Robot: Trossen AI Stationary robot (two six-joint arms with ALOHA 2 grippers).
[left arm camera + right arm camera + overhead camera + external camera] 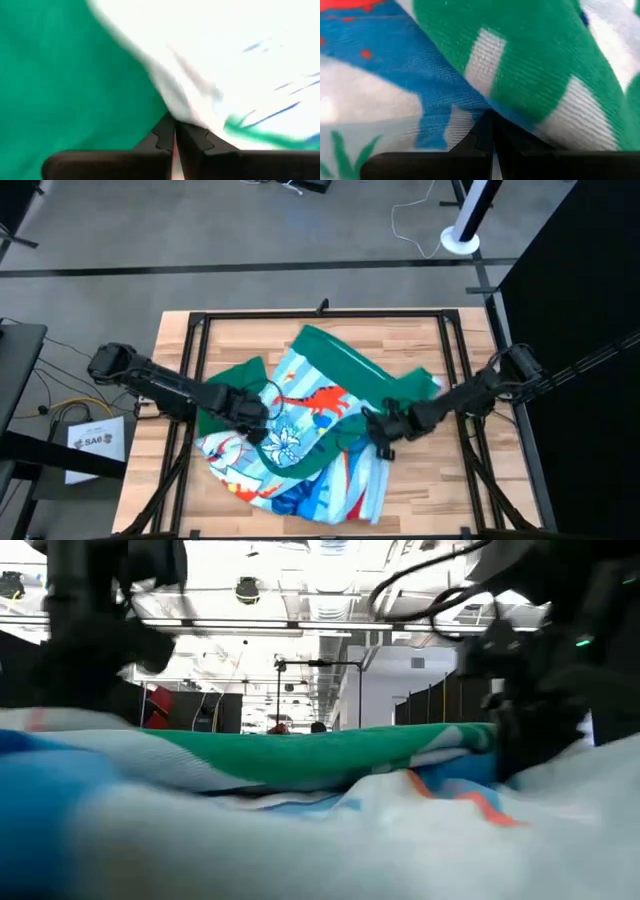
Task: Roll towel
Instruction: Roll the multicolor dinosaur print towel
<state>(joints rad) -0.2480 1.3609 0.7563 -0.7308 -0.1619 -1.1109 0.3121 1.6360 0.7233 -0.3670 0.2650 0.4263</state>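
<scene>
The towel (310, 410) lies crumpled in a heap on the middle of the wooden table (230, 340). Its printed light-blue side is mostly up, with green folds at the far side and the left. In the low view the towel (320, 755) fills the foreground. My left gripper (258, 420) is shut on the heap's left part. My right gripper (378, 432) is shut on its right part, below a green fold (400, 390). My left gripper pinches a fold of the towel (176, 111) between its two fingers, where green cloth meets the white printed side. The fingers come in low from the table's left. How many layers it holds does not show. My right gripper pinches a bunched fold of the towel (492, 107) between its two fingers, where blue print meets a green and white striped part. The fingers come in low from the table's right. The cloth bulges over the fingertips and hides the layers.
A black metal frame (320, 313) runs around the table top, with rails along both sides. Bare wood shows at the far edge and along the near left (150, 500). A white labelled box (95, 438) sits off the table's left side.
</scene>
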